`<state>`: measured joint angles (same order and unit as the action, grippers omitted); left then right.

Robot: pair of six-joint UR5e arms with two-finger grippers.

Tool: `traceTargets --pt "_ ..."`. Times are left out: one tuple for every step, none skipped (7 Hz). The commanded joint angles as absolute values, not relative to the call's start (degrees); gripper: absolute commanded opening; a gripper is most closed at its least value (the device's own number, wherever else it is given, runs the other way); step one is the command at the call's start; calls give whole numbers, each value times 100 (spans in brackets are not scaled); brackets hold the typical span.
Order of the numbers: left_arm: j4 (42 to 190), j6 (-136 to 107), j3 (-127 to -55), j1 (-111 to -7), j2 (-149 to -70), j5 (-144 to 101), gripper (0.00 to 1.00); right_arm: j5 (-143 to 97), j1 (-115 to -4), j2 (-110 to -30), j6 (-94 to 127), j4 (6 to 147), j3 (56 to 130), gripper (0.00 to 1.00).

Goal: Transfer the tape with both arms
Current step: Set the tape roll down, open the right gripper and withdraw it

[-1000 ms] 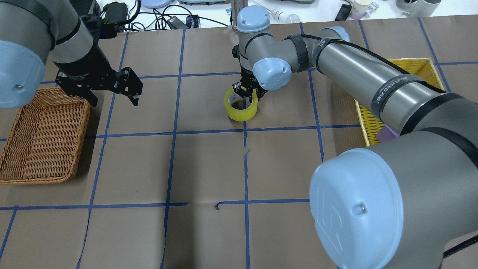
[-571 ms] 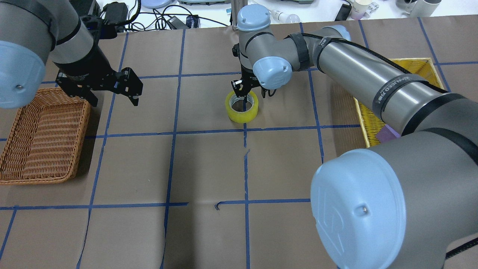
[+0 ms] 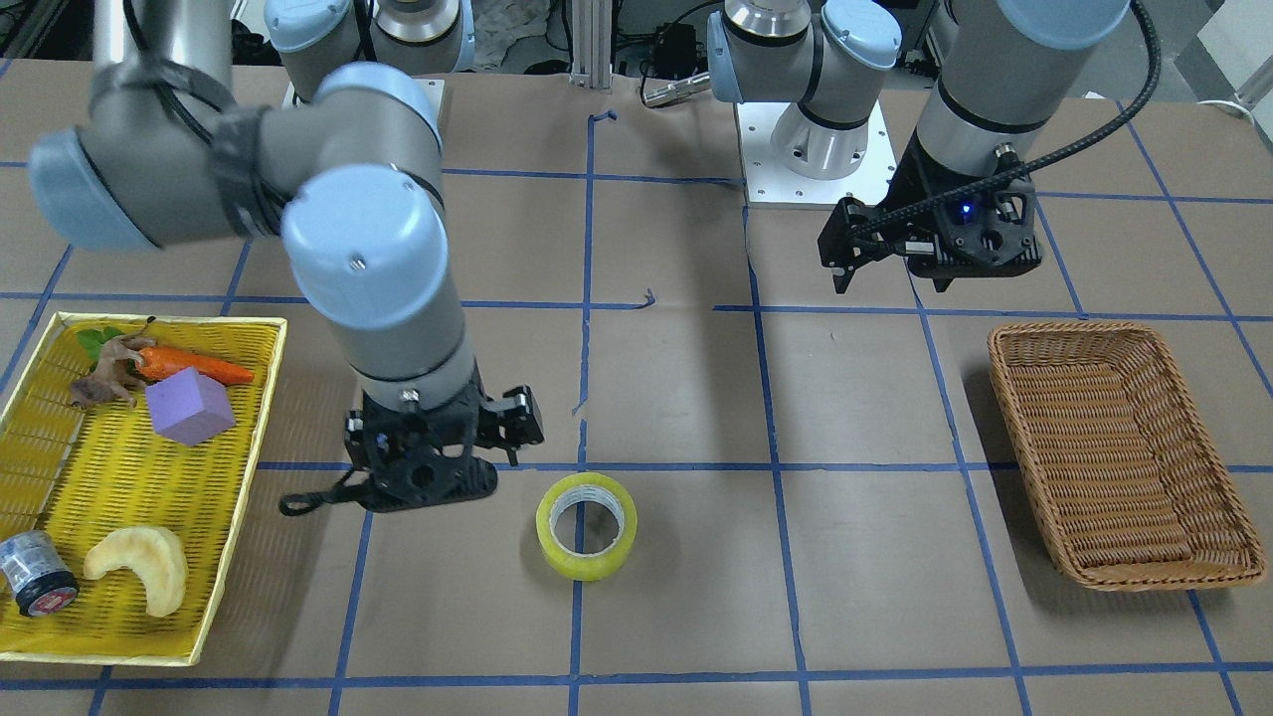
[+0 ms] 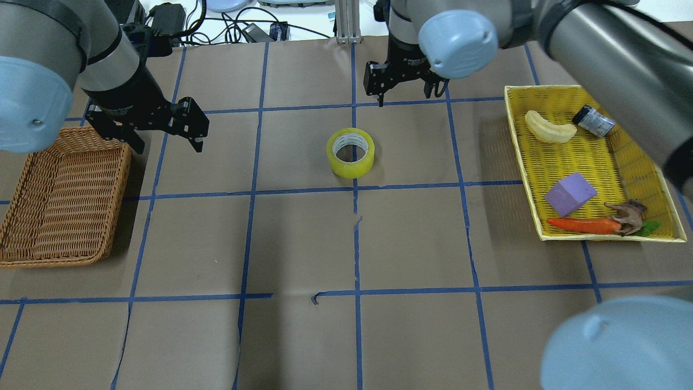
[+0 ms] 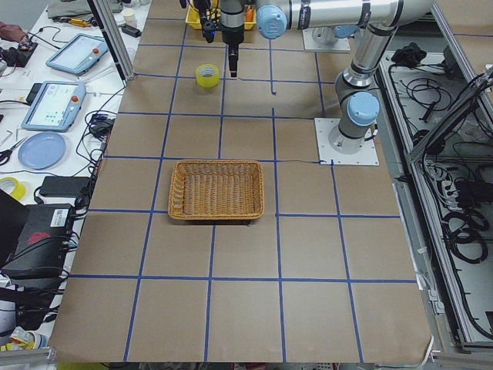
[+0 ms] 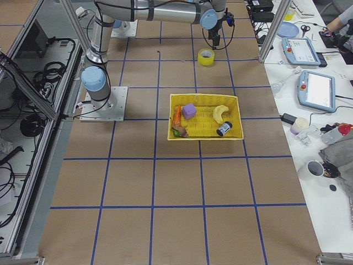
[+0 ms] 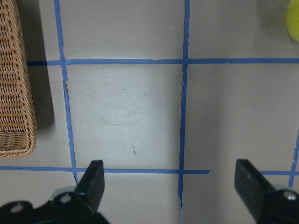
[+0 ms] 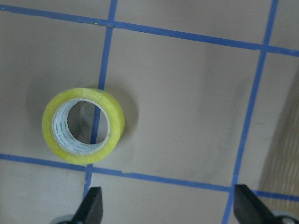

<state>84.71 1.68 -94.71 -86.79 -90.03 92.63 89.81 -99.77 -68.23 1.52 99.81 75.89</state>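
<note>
The tape (image 4: 350,153) is a yellow roll with a pale core. It lies flat on the brown table at a blue line crossing, held by nothing. It also shows in the front view (image 3: 587,525) and the right wrist view (image 8: 83,126). My right gripper (image 4: 410,91) is open and empty, raised above the table beyond the tape; it shows in the front view (image 3: 438,475) and in its wrist view (image 8: 169,210). My left gripper (image 4: 165,138) is open and empty, hovering beside the wicker basket, well left of the tape; it also shows in the front view (image 3: 892,278) and its wrist view (image 7: 170,186).
A wicker basket (image 4: 59,200) stands at the left table edge, under the left arm. A yellow tray (image 4: 601,157) at the right holds a purple cube (image 4: 569,193), a carrot (image 4: 582,224), a pale crescent (image 4: 549,129) and a small dark cylinder (image 4: 593,121).
My right gripper let go of the tape, rose and drew back toward the far side. The tape went from tilted in the jaws to lying flat. The left arm barely moved.
</note>
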Motion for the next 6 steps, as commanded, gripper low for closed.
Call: traceTargets --pt "7773 88 -9466 -8596 -9262 9150 100 9052 -9319 -7845 -149 8907 7672 100" --pt "7422 -286 -9466 -8674 -9446 8888 100 9018 -9247 -8275 -158 8825 7856 100" --pt "7061 -760 -9466 -8936 -9674 8764 100 8991 -9246 -8714 -141 8859 8240 100" --pt "6388 -913 -9466 -9199 -9955 8763 100 8939 -9272 -8962 -115 9068 8644 100" --pt "5763 -1288 -9466 -9341 -10254 8676 100 8956 -9264 -9008 -140 9210 8753 100" --pt "5235 -1579 -9466 -9499 -10587 8344 100 8947 -9272 -9017 -141 9211 8763 100"
